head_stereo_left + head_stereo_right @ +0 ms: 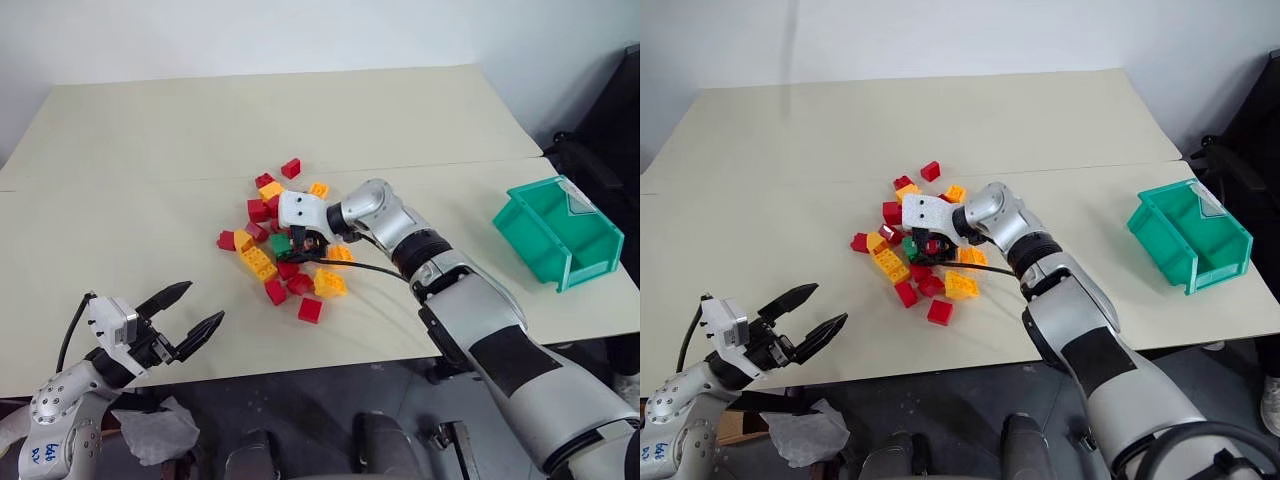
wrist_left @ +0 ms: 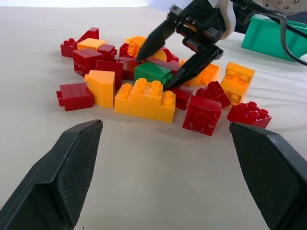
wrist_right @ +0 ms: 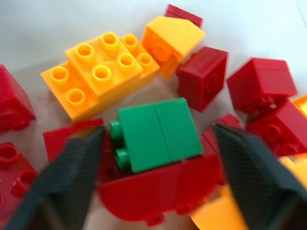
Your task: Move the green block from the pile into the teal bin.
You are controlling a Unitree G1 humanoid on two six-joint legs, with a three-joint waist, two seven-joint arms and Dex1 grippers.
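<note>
The green block (image 3: 156, 133) lies studs sideways on a red curved brick in the middle of the pile (image 1: 258, 262) of red and yellow-orange bricks. My right gripper (image 3: 159, 128) is down in the pile and open, one finger on each side of the green block (image 2: 152, 73), with a small gap still showing on one side. The teal bin (image 1: 557, 230) stands empty-looking at the far right of the table, well away from the pile. Near the table's front left edge my left gripper (image 1: 185, 320) hovers open with nothing in it, pointing at the pile.
A large yellow-orange brick (image 2: 145, 99) and loose red bricks (image 2: 202, 116) lie right beside the green block. The cream table (image 1: 150, 200) has a seam running across behind the pile. A dark chair (image 1: 610, 150) stands beyond the right edge.
</note>
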